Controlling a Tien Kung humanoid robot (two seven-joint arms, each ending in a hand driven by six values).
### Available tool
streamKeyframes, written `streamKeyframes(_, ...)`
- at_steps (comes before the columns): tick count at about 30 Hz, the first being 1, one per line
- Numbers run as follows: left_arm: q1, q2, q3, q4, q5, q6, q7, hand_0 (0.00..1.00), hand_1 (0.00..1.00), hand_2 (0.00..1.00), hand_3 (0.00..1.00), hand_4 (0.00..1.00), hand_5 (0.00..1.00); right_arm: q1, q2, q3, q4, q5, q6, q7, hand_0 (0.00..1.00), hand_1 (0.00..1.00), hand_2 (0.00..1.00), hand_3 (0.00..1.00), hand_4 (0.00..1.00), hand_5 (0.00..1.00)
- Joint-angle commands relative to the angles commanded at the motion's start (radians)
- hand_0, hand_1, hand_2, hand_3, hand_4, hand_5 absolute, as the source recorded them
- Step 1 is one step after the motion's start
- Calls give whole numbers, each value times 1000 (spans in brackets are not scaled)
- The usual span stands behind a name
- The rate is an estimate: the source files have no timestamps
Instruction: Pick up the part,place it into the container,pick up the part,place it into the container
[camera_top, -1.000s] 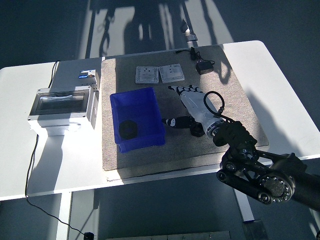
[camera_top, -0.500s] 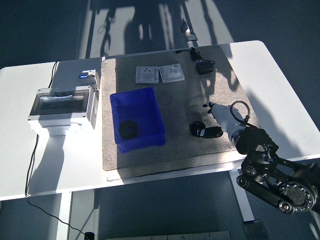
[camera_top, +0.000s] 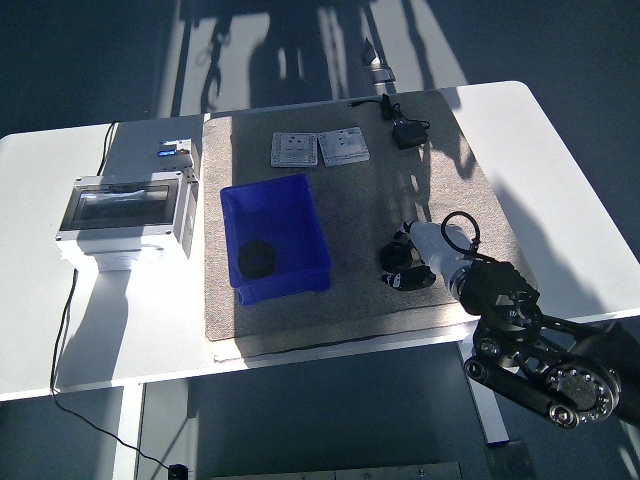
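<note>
Closing in: right hand (camera_top: 412, 262) has come back onto black part (camera_top: 397, 262) at its fingertips | grip apparently forming, closure indiscernible | blue container (camera_top: 275, 237) already holds one part (camera_top: 257, 258) | second pick starting

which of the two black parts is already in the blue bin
The black part lying on the floor of the blue bin, near its front wall. The other black part lies on the grey mat to the bin's right, at the right hand.
</note>
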Motion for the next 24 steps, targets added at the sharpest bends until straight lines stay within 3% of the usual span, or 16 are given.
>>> streamKeyframes(1,-1,0,0,0,0,0,0,671,669,635,424,761,879,1,1,-2,-3,-6,-2,3,808,463,462,725,821,381)
streamKeyframes(2,-1,0,0,0,0,0,0,672,670,633,422,762,890,2,2,-3,-5,-11,-5,5,803,450,418,602,602,161)
streamKeyframes(7,-2,1,0,0,3,0,2,672,670,633,422,762,890,1,5,2,-14,-55,-40,27,803,450,418,602,602,161)
streamKeyframes(8,-2,1,-1,0,3,1,3,672,670,637,428,757,918,0,5,4,-14,-63,-46,31,766,431,404,488,467,56)
streamKeyframes(15,3,4,-7,0,8,2,5,673,670,631,428,757,918,20,9,31,-7,-128,-163,105,759,433,402,478,437,35)
streamKeyframes(19,4,7,-11,0,15,2,5,673,670,631,428,757,918,65,27,32,2,-121,-247,166,759,433,402,478,437,35)
streamKeyframes(24,2,11,-15,0,21,1,5,673,669,631,426,757,922,152,67,-32,-16,-98,-352,234,758,452,406,477,405,17)
